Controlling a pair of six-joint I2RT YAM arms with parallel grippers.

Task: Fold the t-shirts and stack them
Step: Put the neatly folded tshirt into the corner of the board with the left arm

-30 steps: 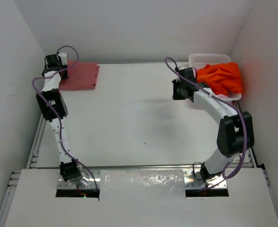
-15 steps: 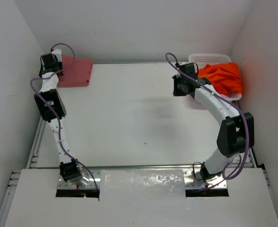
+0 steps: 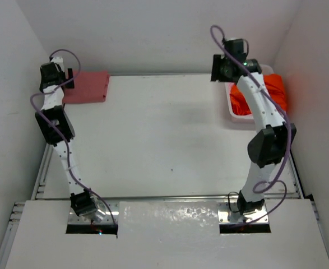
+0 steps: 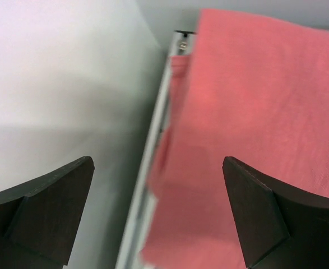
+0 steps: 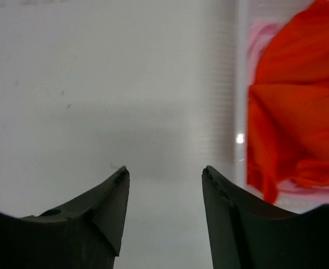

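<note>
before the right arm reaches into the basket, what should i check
1. Left claw open and empty, above the rose-red shirt: ok.
2. Rose-red shirt folded flat at the table's far left corner: ok.
3. Right claw open, nothing in it: ok.
4. Right claw over the orange shirt: not ok, it faces bare table beside the basket.
5. Light pink shirt free to lift: not ok, the orange shirt lies on it.
6. Orange shirt's hem findable: cannot tell.
</note>
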